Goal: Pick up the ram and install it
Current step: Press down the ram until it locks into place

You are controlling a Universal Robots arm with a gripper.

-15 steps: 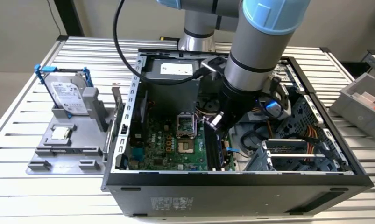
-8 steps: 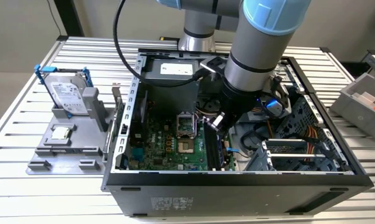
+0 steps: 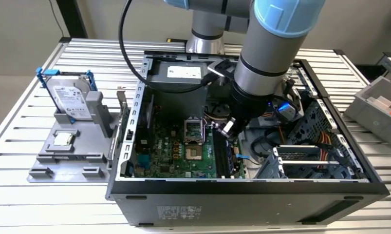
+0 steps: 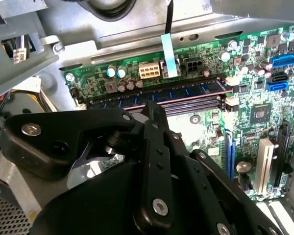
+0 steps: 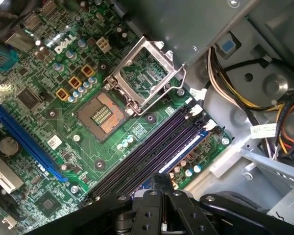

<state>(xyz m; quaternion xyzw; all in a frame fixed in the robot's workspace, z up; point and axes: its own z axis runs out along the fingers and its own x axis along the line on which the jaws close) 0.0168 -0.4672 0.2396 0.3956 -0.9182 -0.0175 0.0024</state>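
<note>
The ram [image 4: 186, 90] — a thin, long bluish-green circuit-board stick — sits upright in one of the long black motherboard slots [image 5: 152, 152], in the slot lying farthest from the processor socket; the slots [image 4: 152, 104] beside it stand bare. In the exterior view the ram [image 3: 229, 157] shows as a narrow blue-edged strip along the right edge of the green motherboard [image 3: 176, 156], inside the open grey computer case [image 3: 247, 195].

The black two-fingered gripper [image 4: 154, 110] hangs straight over the slots, its fingers drawn together with no gap visible between them and nothing held; its tip lies just beside the seated stick, though contact cannot be judged. In the first wrist view the gripper [image 5: 161, 177] points at the near end of the slot bank.

Further out, the open square metal processor socket [image 5: 105, 115] lies left of the slots. Outside the case, on the exterior view's left, a silver hard drive in a blue frame [image 3: 72, 100] stands on a grey holder — a small square silver chip [image 3: 63, 139] lies near it.
</note>
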